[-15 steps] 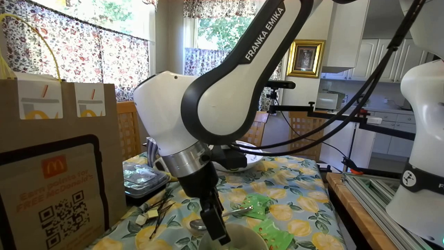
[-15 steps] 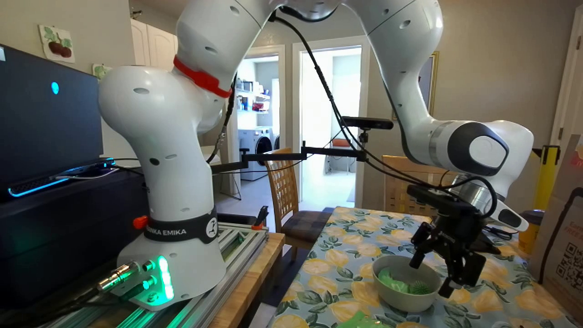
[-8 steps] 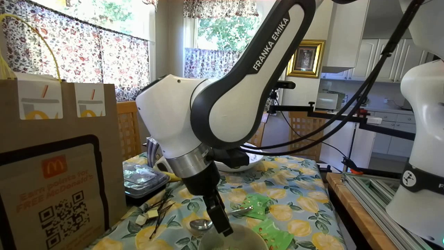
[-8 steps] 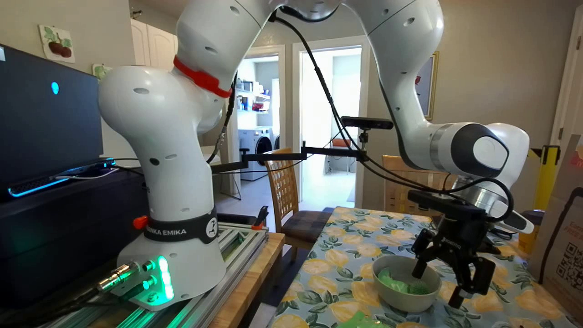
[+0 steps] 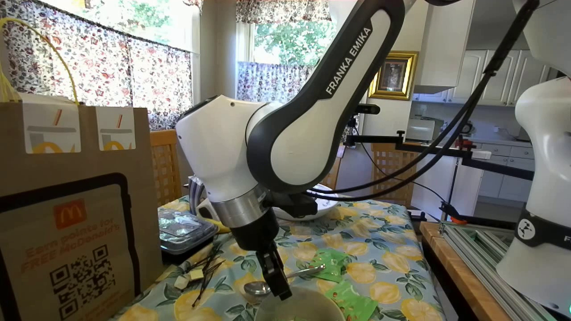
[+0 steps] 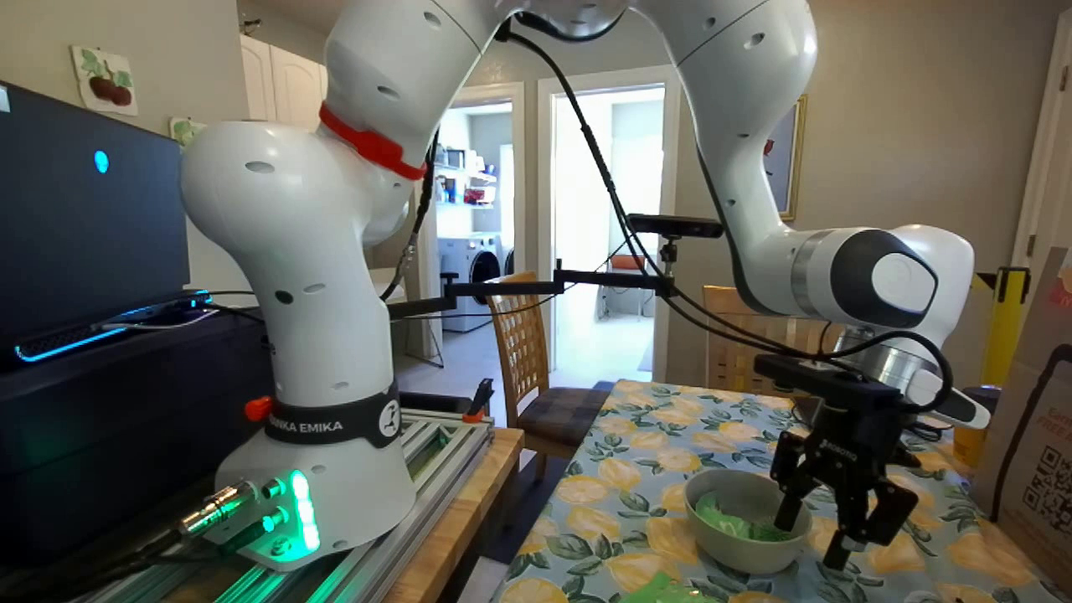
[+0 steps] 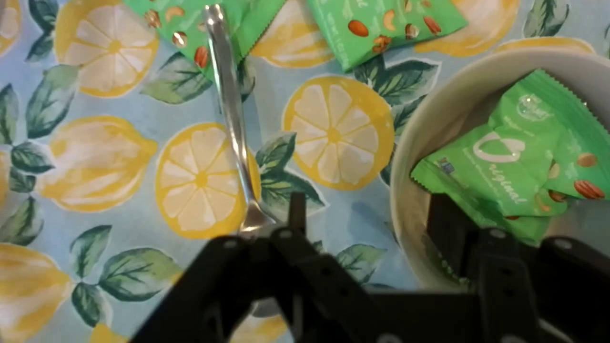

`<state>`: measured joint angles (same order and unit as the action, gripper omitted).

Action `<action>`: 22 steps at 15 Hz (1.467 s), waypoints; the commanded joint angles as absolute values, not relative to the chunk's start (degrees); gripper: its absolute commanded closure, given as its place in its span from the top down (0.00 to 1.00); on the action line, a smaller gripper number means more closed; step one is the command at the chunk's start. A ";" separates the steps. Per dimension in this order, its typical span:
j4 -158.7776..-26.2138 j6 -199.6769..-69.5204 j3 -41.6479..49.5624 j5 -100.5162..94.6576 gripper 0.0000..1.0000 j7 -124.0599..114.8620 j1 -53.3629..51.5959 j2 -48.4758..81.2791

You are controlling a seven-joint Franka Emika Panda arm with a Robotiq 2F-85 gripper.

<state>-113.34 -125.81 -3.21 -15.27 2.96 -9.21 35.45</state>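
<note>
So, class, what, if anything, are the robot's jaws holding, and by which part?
Nothing is held: the open jaws straddle the wall of the bowl, one on each side, and in the wrist view tablecloth shows between them.

Wrist view looks down (all views share the bowl [image 6: 739, 550])

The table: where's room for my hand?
Bare cloth shows between the loose packets and white bowl, and between the snack bowl and chairs. It's crowded around the snack bowl: gripper, spoon and loose packets.
</note>
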 commanded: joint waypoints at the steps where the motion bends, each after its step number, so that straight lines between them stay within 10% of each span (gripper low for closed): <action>1: -114.00 -127.84 -2.96 -16.04 0.36 3.19 -9.11 35.73; 6: -113.97 -128.11 -3.01 -15.90 0.01 3.24 -9.04 36.02; 22: -121.08 -136.24 -4.18 -8.90 0.02 4.21 -4.97 28.98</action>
<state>-118.02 -134.10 -3.68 -11.25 3.05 -6.73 31.90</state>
